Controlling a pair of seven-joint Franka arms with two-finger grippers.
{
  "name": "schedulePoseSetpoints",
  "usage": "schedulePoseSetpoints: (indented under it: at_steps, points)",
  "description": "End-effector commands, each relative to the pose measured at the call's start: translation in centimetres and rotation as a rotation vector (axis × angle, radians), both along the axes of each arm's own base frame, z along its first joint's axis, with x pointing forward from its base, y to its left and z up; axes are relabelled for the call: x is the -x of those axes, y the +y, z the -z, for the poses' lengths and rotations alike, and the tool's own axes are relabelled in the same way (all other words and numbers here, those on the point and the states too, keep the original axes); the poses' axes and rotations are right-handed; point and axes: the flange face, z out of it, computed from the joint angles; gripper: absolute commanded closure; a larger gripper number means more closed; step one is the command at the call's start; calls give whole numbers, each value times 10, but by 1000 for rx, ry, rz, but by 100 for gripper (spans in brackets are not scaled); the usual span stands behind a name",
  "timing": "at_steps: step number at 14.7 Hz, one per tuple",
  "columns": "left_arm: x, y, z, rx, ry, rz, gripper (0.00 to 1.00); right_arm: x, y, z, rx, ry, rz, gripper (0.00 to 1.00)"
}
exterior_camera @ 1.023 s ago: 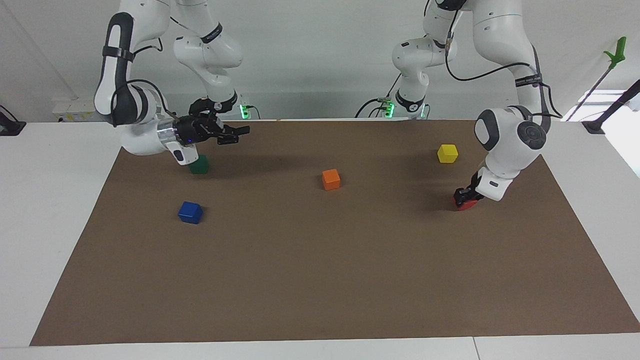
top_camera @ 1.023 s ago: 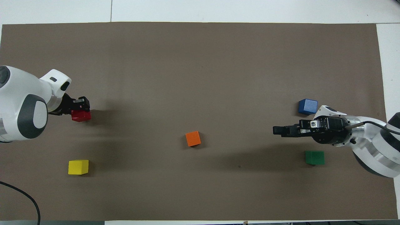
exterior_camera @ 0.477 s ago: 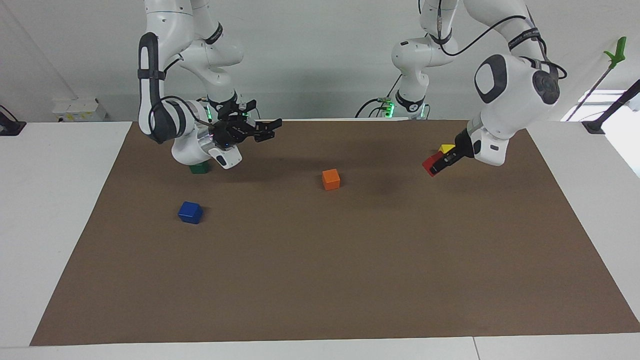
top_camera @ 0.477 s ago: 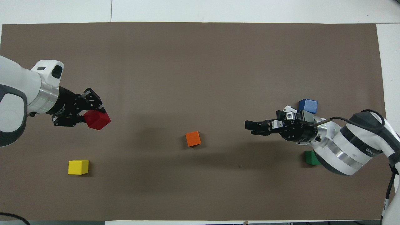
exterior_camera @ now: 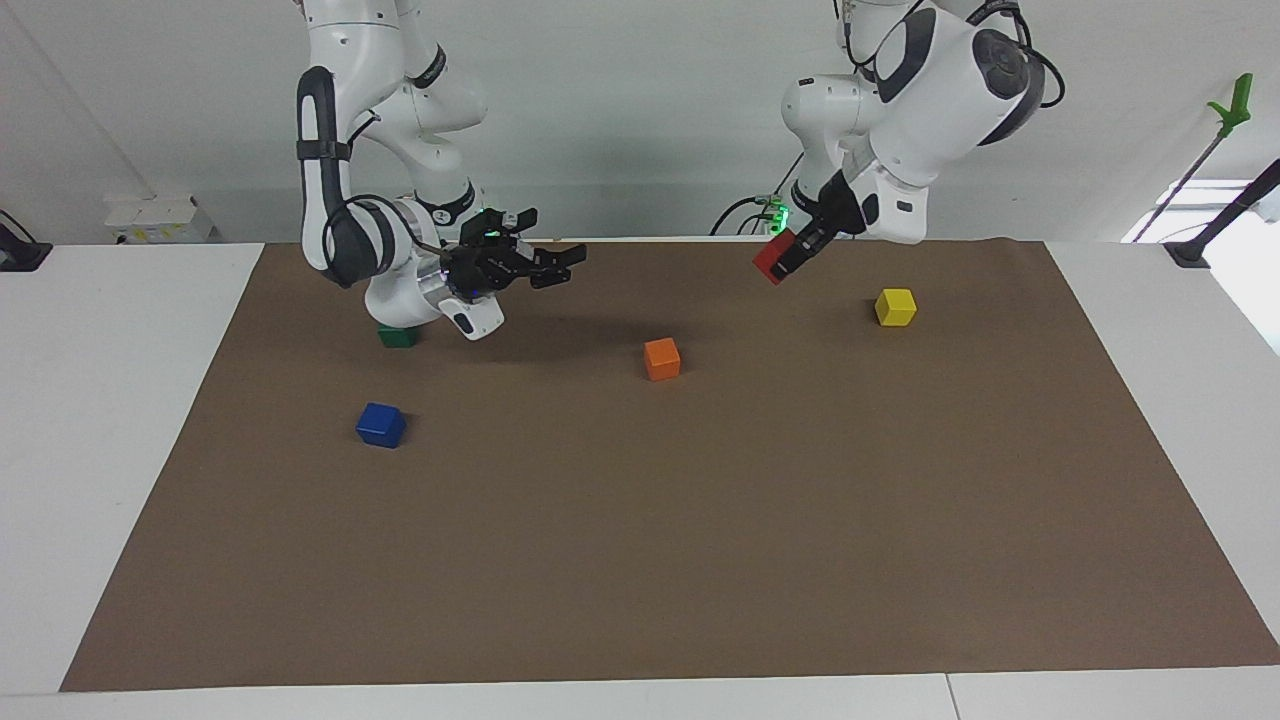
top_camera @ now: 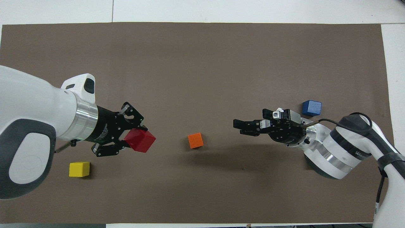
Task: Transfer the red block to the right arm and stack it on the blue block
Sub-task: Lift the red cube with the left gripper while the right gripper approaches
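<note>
The red block (exterior_camera: 770,261) (top_camera: 140,140) hangs high over the brown mat, with my left gripper (exterior_camera: 781,262) (top_camera: 135,139) shut on it. It is in the air on the left arm's side of the orange cube. My right gripper (exterior_camera: 563,266) (top_camera: 240,126) is open and empty, held level above the mat, its fingers pointing toward the table's middle and the red block. A wide gap separates the two grippers. The blue block (exterior_camera: 381,424) (top_camera: 311,107) sits on the mat toward the right arm's end, apart from both grippers.
An orange cube (exterior_camera: 661,358) (top_camera: 195,140) lies mid-mat, below the gap between the grippers. A yellow cube (exterior_camera: 895,306) (top_camera: 79,169) lies toward the left arm's end. A green cube (exterior_camera: 397,336) sits under the right arm's wrist. The brown mat (exterior_camera: 640,560) covers the table.
The left gripper has lifted the red block off the mat and carried it up and toward the middle. The right gripper has also swung toward the middle, staying open.
</note>
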Motion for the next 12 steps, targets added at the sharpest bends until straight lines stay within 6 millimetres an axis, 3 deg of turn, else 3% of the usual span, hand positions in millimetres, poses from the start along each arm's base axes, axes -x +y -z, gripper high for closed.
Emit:
schedulePoseSetpoints:
  at_steps: [1, 5, 8, 10, 12]
  points:
    - [12, -24, -22, 53, 96, -189, 100, -10, 12, 9, -4, -26, 35, 0]
    - [27, -43, -42, 97, 245, -446, 100, -2, 32, 33, -6, -93, 51, 0]
    - [21, -48, -49, 186, 335, -626, 100, -2, 39, 40, 9, -130, 75, 0]
    - [15, -51, -52, 218, 373, -766, 100, 5, 74, 45, -5, -151, 86, 0]
    - [20, -64, -48, 215, 396, -828, 100, 6, 82, 42, -22, -139, 98, 0]
